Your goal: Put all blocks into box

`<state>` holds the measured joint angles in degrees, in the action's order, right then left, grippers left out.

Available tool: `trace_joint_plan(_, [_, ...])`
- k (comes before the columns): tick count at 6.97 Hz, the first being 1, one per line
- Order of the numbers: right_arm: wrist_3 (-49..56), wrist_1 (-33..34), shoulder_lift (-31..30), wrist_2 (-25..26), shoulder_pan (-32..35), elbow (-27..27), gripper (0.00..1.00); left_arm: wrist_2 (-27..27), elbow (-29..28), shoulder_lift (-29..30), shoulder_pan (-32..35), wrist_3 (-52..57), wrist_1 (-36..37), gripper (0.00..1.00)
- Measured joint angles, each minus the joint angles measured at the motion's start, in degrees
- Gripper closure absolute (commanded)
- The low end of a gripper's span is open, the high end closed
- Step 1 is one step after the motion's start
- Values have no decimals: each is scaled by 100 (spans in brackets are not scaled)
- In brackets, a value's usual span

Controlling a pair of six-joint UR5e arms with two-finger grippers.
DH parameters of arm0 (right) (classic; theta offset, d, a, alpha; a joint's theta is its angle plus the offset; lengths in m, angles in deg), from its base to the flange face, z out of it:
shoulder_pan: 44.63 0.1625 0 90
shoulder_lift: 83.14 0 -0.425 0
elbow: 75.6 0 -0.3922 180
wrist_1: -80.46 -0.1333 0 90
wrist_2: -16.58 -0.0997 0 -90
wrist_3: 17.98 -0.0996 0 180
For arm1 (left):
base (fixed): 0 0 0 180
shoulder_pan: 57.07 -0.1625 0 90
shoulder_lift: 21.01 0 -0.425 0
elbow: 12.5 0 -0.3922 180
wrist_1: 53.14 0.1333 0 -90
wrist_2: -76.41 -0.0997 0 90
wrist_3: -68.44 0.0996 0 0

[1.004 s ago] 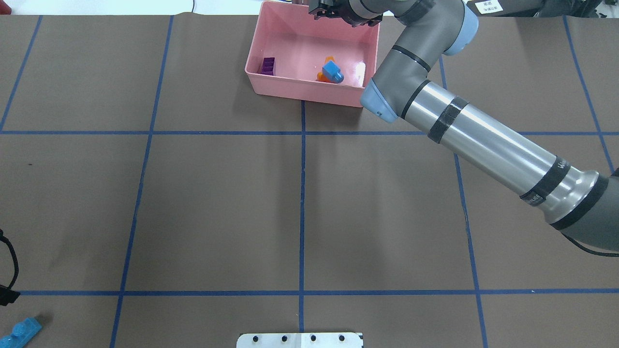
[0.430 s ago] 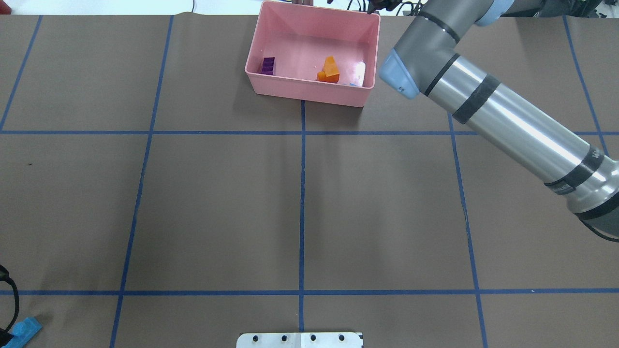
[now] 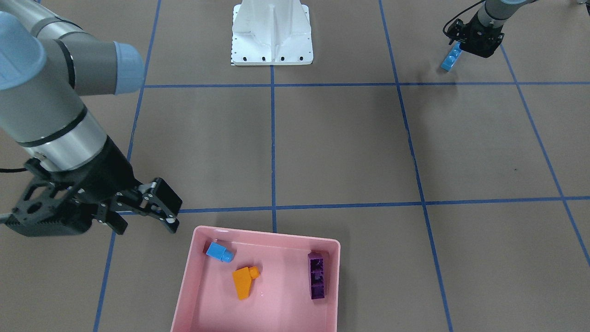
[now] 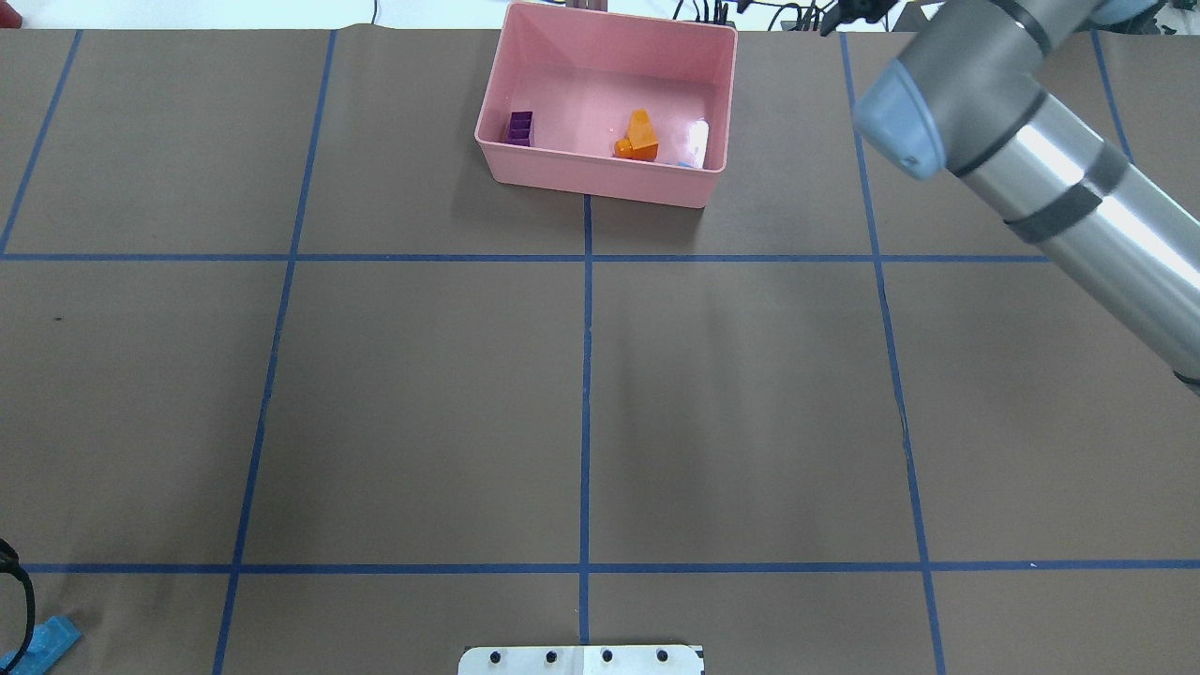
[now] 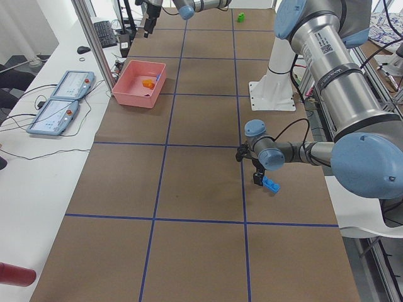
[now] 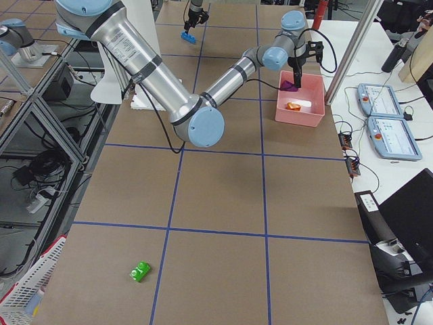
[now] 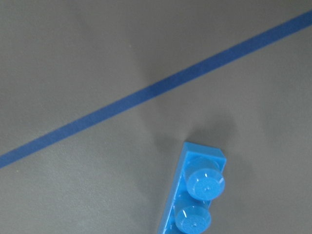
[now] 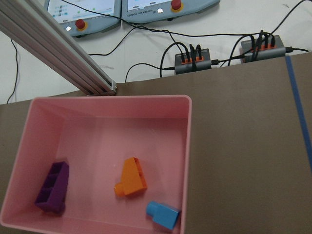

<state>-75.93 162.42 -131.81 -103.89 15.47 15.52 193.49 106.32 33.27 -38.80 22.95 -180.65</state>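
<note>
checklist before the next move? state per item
1. Right gripper open and empty: ok.
2. Right gripper outside the pink box: ok.
3. Small blue brick, orange brick and purple brick inside the pink box: ok.
4. Left gripper at the long blue brick: ok.
5. Left gripper's hold on it: none.
6. Green brick in the pink box: not ok, it lies on the table far away.

Readable text: none on any of my feeds right now.
Left-arm sticker (image 5: 325, 46): I can see dark print, too small to read.
Right-arm sticker (image 6: 126, 42): same story, just a blur.
Pendant screens (image 8: 87, 6): lit up, nothing I can make out.
</note>
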Motion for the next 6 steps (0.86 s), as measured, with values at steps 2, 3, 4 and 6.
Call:
trace_joint_plan(2, [1133, 1200, -950, -45, 82, 1175, 1, 10, -176, 147, -101, -15, -9, 0])
trace_joint_plan(3, [1505, 1491, -1348, -52, 95, 1538, 1, 19, -253, 262, -133, -64, -10, 20])
trace_joint_plan(4, [1832, 1614, -1740, -61, 117, 1795, 1, 21, -300, 345, -216, -171, -10, 51])
trace_joint_plan(6, [2455, 1872, -2247, -222, 209, 1999, 1, 14, -354, 426, -430, -301, -13, 100])
